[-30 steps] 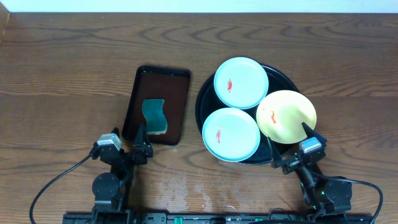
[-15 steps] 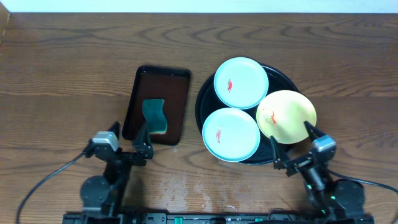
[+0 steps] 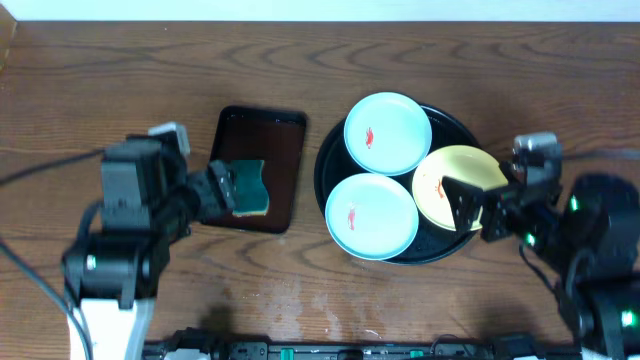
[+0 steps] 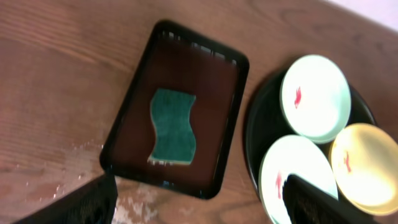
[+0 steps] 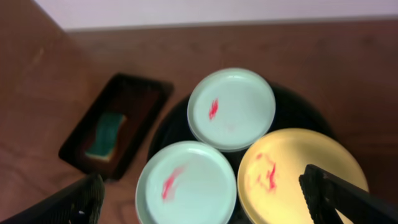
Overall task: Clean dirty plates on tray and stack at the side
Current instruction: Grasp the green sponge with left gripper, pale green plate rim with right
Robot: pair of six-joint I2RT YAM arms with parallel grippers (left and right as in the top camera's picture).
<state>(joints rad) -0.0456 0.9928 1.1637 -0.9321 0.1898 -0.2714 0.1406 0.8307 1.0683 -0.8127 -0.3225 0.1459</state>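
The job looks barely started. All three plates lie on the black round tray (image 3: 462, 128): the far mint-blue plate (image 3: 387, 132) toward the back, the near mint-blue plate (image 3: 371, 215) at the front left, and the pale yellow plate (image 3: 455, 172) at the right, crowded close against the other two. Each one carries a red smear (image 3: 369, 136), so none appears wiped, and no plate stands on the worktop (image 3: 120, 80) beside the tray, so no stack has been begun. The green sponge (image 3: 247, 188) lies flat in the brown rectangular tray (image 3: 285, 150), left of the black one, apparently untouched. The left hand (image 3: 225, 190) hangs over the left side of the brown tray just beside the sponge, its fingers spread wide and holding nothing. The right hand (image 3: 470, 203) hangs over the near edge of the yellow plate, its fingers likewise apart and empty. What is left, then, is everything: taking up the sponge, wiping all three plates, and piling them off to the side.
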